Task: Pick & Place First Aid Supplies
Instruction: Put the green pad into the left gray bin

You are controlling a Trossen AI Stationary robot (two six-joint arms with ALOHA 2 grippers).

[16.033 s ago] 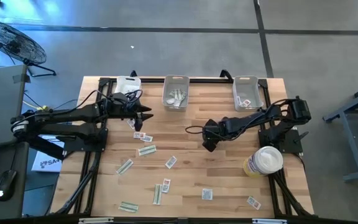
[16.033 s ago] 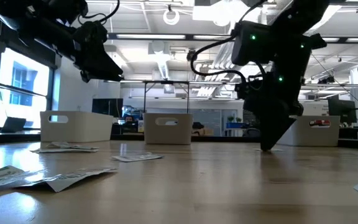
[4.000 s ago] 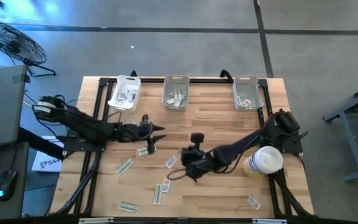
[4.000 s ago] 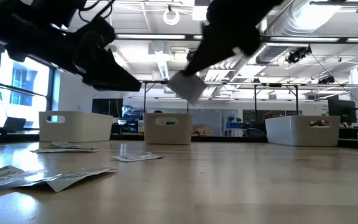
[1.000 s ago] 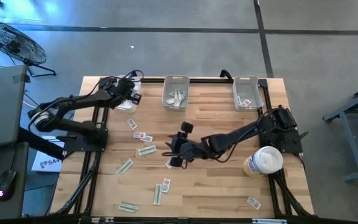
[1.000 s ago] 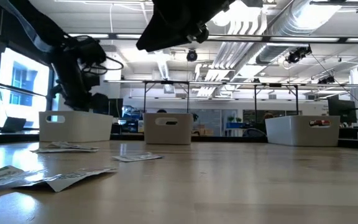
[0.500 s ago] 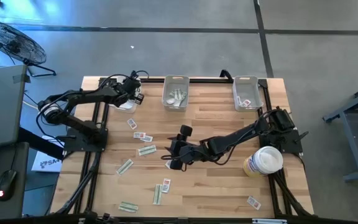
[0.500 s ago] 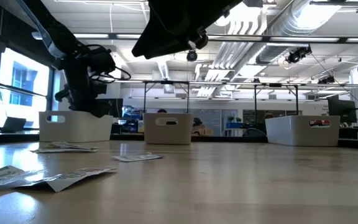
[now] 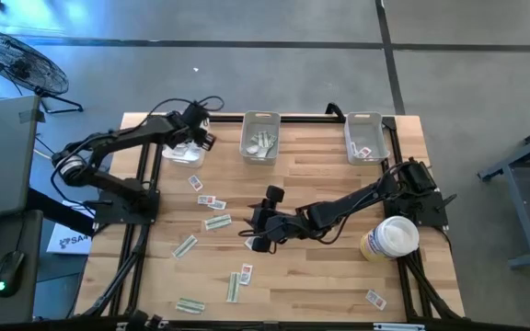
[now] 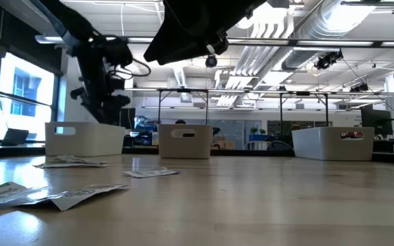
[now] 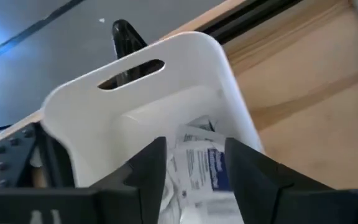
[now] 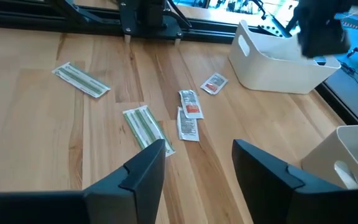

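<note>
Overhead first: left hand (image 9: 194,138) now sits over the far-left bin (image 9: 181,150), a shade further in than half a second ago, while the right hand (image 9: 255,237) hovers mid-tabletop (image 9: 339,276) over the loose packets (image 9: 212,202), barely shifted.

Table level: the left arm hangs above that bin (image 10: 81,138); strips (image 10: 70,162) lie scattered on the wood.

Left wrist: fingers (image 11: 148,163) stand apart with nothing between them, and printed packets (image 11: 205,167) rest inside the bin below — a drop looks just made.

Right wrist: fingers (image 12: 143,169) spread wide and empty above green strips (image 12: 145,127) and red-marked packets (image 12: 189,109). My read: one delivery done, the right hand waiting nearly still, plenty left to clear.
</note>
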